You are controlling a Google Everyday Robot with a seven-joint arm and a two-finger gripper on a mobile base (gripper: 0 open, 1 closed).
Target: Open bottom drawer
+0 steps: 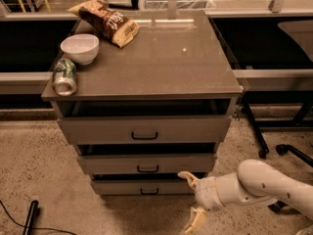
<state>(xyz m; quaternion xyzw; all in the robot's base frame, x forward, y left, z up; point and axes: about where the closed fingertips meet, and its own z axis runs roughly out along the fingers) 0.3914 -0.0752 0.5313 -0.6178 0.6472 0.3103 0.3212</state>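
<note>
The grey-brown cabinet (146, 67) has three drawer fronts. The bottom drawer (122, 187) is the lowest and shortest front, with a small black bar handle (149, 192). It is shut or nearly so. My gripper (191, 200) is open at the lower right, just in front of the drawer's right end, right of the handle. One cream fingertip (186, 176) is level with the drawer's top edge, the other (194, 221) hangs below it. The white arm (264, 185) comes in from the right.
On the cabinet top are a white bowl (79, 48), a green can (65, 76) lying on its side at the left edge, and a chip bag (105, 19). A chair base (286, 151) stands at the right. A black cable (30, 218) lies on the floor at lower left.
</note>
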